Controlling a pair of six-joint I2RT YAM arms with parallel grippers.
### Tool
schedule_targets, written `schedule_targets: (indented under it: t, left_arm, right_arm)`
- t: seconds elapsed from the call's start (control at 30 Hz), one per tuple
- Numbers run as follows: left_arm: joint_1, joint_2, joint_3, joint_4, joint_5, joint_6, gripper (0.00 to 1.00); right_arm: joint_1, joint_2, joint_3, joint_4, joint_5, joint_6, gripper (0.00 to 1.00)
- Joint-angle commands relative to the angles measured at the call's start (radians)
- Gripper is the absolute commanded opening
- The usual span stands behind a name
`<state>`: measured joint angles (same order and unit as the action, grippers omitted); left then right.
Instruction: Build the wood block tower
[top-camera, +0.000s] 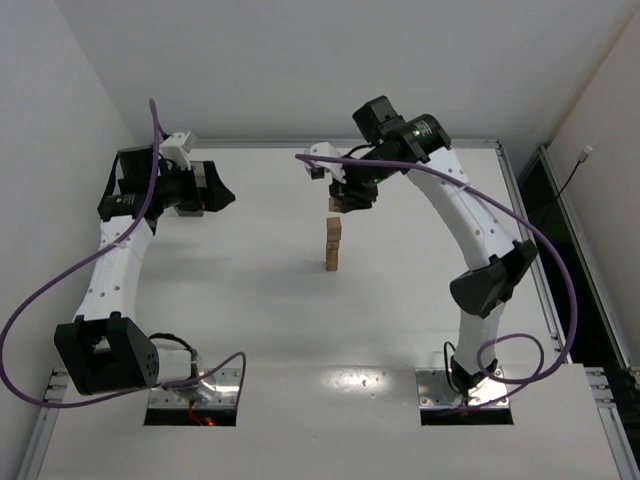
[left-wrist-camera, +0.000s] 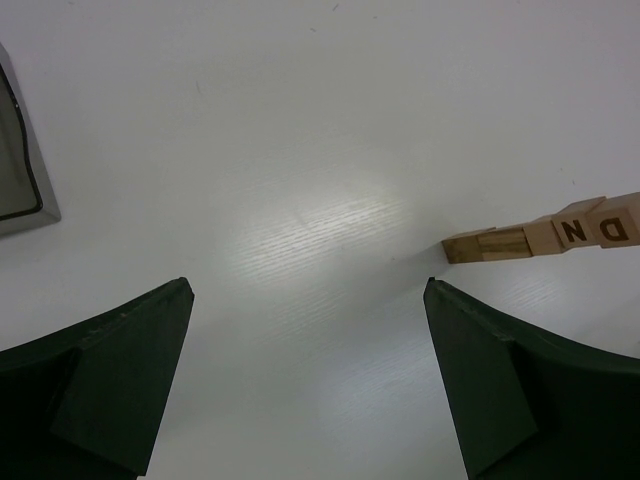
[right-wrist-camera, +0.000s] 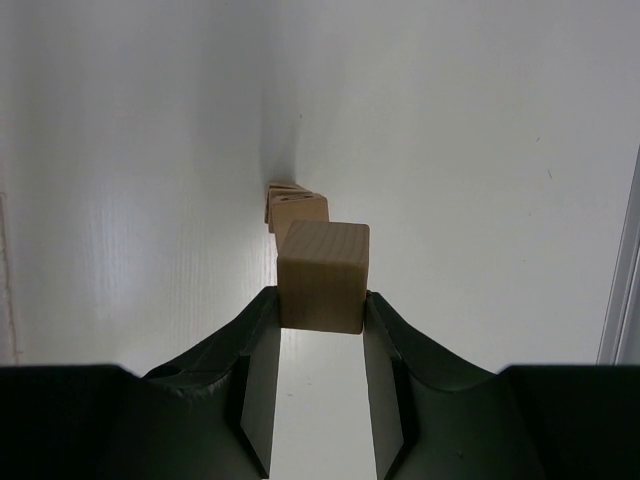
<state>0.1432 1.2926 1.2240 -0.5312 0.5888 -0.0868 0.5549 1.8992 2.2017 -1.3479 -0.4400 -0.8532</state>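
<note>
The tower (top-camera: 332, 246) is a slim column of tan wood blocks standing mid-table. In the left wrist view it (left-wrist-camera: 540, 237) lies across the right edge, with letters N and D on two cubes. My right gripper (top-camera: 347, 203) is shut on one tan wood block (right-wrist-camera: 322, 275), held between both fingertips just above the tower's top (right-wrist-camera: 296, 209). The held block also shows in the top view (top-camera: 335, 205). My left gripper (left-wrist-camera: 308, 288) is open and empty, high over bare table, left of the tower; in the top view it (top-camera: 212, 193) is at the far left.
The corner of a grey translucent tray (left-wrist-camera: 14, 165) shows at the left edge of the left wrist view. The table's metal rim (top-camera: 520, 190) runs along the right side, and white walls close in the back and sides.
</note>
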Motion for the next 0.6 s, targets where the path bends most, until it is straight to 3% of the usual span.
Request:
schedule_targets:
  t: [0.0,0.57]
  left_arm:
    - [-0.007,0.004,0.034,0.037,0.028,-0.004,0.99]
    - [-0.007,0.022,0.034,0.037,0.046,-0.004,0.99]
  right_arm:
    - [0.013,0.027,0.023,-0.059,-0.034,-0.006,0.0]
    - [0.022,0.057,-0.037,-0.059,0.006,0.013,0.0]
